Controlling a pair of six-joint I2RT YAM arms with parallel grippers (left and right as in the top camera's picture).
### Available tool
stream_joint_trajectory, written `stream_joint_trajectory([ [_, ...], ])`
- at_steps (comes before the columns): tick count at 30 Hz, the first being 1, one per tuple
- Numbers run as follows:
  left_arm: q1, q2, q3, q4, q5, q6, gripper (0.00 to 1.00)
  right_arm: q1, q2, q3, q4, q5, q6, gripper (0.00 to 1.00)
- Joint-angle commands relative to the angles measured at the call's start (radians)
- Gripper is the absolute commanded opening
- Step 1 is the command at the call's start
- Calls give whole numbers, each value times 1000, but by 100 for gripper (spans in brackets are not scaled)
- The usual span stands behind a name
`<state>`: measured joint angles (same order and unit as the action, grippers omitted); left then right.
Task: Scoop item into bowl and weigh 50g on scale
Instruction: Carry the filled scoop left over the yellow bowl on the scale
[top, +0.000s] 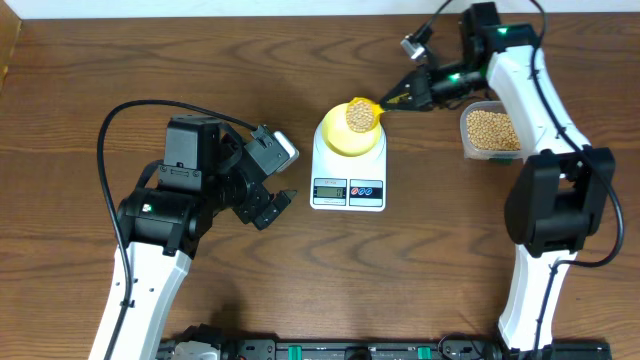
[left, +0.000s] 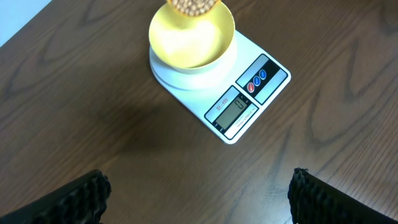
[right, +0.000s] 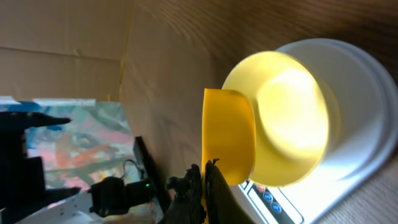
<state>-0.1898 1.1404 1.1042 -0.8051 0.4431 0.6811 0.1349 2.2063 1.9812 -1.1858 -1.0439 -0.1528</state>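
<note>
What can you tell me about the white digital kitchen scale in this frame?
The white rounded-rectangular plastic-looking kitchen scale lies flat on the brown wooden table. Its round platform carries the small pale yellow bowl. The front strip, facing the robot, holds a small grey display, its reading 0, and red and blue buttons. Only the bowl and table touch it.
</note>
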Motion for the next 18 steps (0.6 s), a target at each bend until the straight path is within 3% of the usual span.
stream_joint_trajectory([
  [1, 5, -11, -8, -2, 10, 6, 94, 20, 3, 19, 24, 63, 72, 1],
  [18, 5, -11, -8, -2, 10, 6, 94, 86, 3, 56, 49, 306, 96, 1],
])
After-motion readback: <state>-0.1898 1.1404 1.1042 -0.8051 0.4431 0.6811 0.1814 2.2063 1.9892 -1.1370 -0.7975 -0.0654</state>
